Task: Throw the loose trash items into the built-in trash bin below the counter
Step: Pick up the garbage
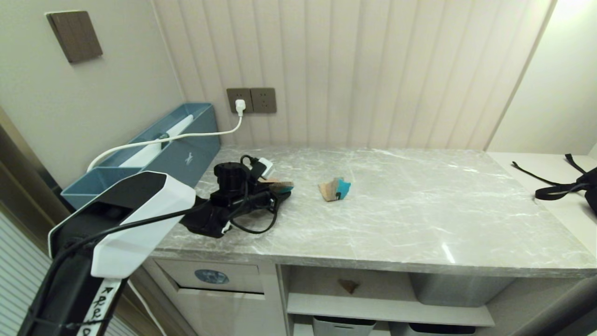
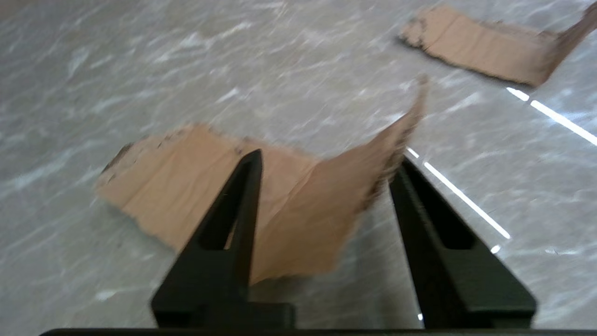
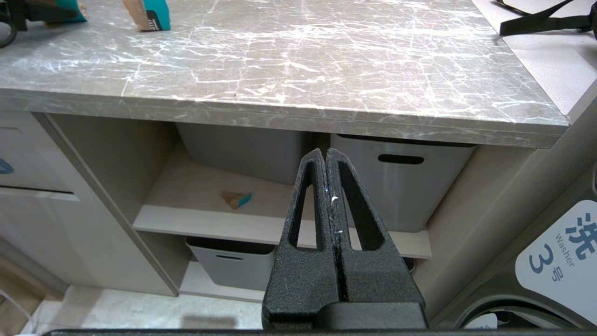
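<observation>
Nearest me, under the front edge of the bench [image 1: 419, 210], the trash bin flap [image 1: 233, 275] with its round blue sticker sits at about 7 o'clock in the head view. Right of it at 6 o'clock is an open shelf [image 3: 196, 217], and the small triangle scrap [image 3: 237, 199] is lying flat on it, next to a grey storage bin [image 3: 401, 186].

The right gripper [image 3: 325, 151] is parked low in front of that shelf. Its fingers are pressed flat together with nothing between them.

Up on the bench, the left gripper [image 2: 329, 158] is down at roughly 9 o'clock. The fingers are about halfway apart and straddle one folded cardboard scrap [image 2: 154, 186]. Its raised flap stands between them, with the torn edge right against one finger [image 2: 419, 205]. The other finger crosses in front of the flat half, so I wouldn't call it a pinch. That scrap's flat half is resting on the bench.

The second scrap [image 1: 335, 189] sits near it, just past the fingers toward 3 o'clock, turquoise face showing, and nothing is touching it.

Further back at 10 o'clock there's a blue box [image 1: 186, 154] against the wall. A white cable [image 1: 186, 136] runs over it to a plug [image 1: 240, 106] in the wall socket at 11 o'clock. A black strap [image 1: 559, 189] lies off at the 3 o'clock end.
</observation>
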Controlling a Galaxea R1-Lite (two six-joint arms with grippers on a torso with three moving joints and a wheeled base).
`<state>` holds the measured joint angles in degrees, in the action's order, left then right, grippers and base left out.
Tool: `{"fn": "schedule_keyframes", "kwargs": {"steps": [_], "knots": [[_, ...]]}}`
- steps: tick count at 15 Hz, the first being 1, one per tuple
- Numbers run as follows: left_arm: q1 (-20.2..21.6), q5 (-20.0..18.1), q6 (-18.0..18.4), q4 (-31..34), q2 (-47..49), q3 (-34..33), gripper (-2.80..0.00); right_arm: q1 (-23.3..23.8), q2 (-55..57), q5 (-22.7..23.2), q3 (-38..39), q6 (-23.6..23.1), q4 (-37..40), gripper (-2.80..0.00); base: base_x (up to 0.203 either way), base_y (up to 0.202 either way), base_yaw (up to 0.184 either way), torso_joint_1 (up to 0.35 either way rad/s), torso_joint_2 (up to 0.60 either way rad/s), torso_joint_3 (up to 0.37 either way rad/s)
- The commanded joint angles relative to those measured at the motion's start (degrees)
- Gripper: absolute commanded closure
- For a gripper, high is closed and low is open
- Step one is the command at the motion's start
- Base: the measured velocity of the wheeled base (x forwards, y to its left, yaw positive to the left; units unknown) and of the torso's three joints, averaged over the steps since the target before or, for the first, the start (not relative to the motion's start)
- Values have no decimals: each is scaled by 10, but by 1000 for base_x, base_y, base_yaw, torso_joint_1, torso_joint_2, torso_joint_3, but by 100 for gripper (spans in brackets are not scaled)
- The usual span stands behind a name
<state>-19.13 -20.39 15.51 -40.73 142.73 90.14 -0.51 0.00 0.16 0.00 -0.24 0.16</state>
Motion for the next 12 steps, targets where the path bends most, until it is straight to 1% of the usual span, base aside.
{"fn": "schedule_keyframes", "kwargs": {"steps": [1,4,6,10,12], "knots": [[0,-2,0,0,-1,4,0,0,-1,0,0,0,0,0,0,0,0,0,0,0],[-1,-3,-5,0,-3,2,0,0,-1,0,0,0,0,0,0,0,0,0,0,0],[-2,-2,-25,0,-10,2,0,0,-1,0,0,0,0,0,0,0,0,0,0,0],[-1,5,-26,1,-44,-3,0,0,-1,0,0,0,0,0,0,0,0,0,0,0],[-1,12,-26,1,-81,-21,0,0,-1,0,0,0,0,0,0,0,0,0,0,0]]}}
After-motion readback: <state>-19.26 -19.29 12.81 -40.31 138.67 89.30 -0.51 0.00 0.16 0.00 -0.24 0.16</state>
